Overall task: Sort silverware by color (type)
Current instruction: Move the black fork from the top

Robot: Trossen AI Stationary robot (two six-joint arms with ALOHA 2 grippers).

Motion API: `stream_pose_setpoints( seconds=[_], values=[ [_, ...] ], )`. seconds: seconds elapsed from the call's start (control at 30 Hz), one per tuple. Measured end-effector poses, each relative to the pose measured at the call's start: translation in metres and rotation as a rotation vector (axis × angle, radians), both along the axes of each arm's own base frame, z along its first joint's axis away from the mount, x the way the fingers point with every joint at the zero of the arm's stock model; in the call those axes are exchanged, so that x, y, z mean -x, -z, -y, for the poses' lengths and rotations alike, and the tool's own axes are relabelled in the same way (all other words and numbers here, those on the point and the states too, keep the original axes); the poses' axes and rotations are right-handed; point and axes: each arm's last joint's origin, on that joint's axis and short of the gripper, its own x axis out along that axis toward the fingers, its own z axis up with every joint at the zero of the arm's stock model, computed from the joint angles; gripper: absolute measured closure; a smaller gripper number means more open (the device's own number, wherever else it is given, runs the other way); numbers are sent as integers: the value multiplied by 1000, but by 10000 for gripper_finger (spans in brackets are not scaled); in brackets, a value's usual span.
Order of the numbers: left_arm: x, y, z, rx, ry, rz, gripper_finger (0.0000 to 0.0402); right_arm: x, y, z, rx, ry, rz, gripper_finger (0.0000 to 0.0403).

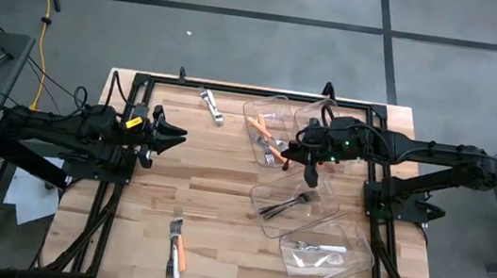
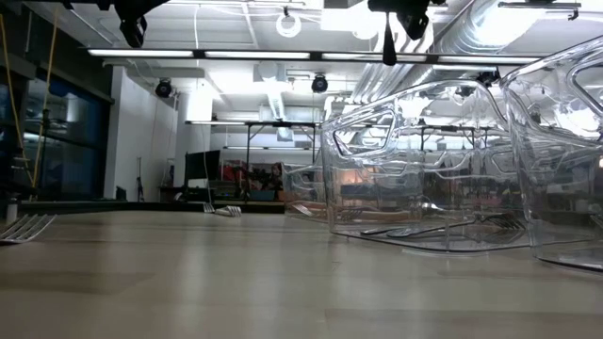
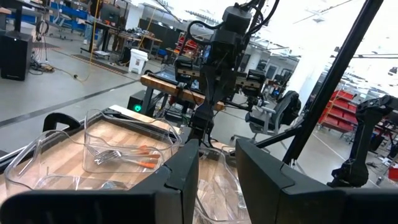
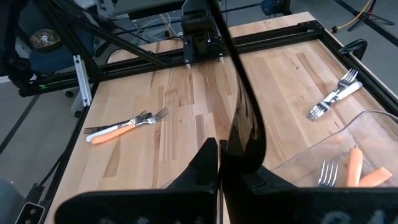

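Your right gripper (image 1: 309, 173) hangs over the gap between the far bin (image 1: 280, 129) and the middle bin (image 1: 295, 207), on the right half of the wooden table (image 1: 222, 202). Its jaws are shut on a dark-handled utensil (image 4: 245, 118), which stands up between the fingers and rises out of the right wrist view; you cannot tell whether it is a fork, knife or spoon.

Your left gripper (image 1: 171, 135) waits above the left side of the table, pointing toward the bins. Its jaws stand partly apart with nothing between them, and its 2 dark fingers (image 3: 180, 177) frame a narrow gap in the left wrist view.

The silverware lies as follows. The far bin holds orange-handled forks (image 1: 263, 133). The middle bin holds dark forks (image 1: 286, 204). The near bin (image 1: 327, 255) holds a white-handled piece (image 1: 322, 248).

On the bare table, 2 loose groups remain. A pair of silver forks (image 1: 212, 105) lies near the far edge, left of the far bin. Near the front edge lies a cluster of forks (image 1: 176, 246), 1 orange-handled and 1 white-handled among them. Both groups are well apart from either gripper.

In the low view the clear bins (image 2: 424, 169) fill the right side and fork tines (image 2: 26, 226) show at the left edge.
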Motion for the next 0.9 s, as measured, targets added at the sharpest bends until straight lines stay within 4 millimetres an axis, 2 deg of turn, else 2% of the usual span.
stream_pose_setpoints(
  seconds=[0.4,0.57,0.7,0.9],
  values=[
    [0,0,0,0,0,0,307,0,-1,-2,-10,-42,9,403],
    [0,0,0,0,0,0,307,-2,-5,-17,-4,-149,52,403],
    [0,0,0,0,0,0,307,-2,-11,-29,-2,-189,-25,403],
    [0,0,0,-7,-4,-6,307,-8,-11,-41,67,-244,-267,403]
  ],
)
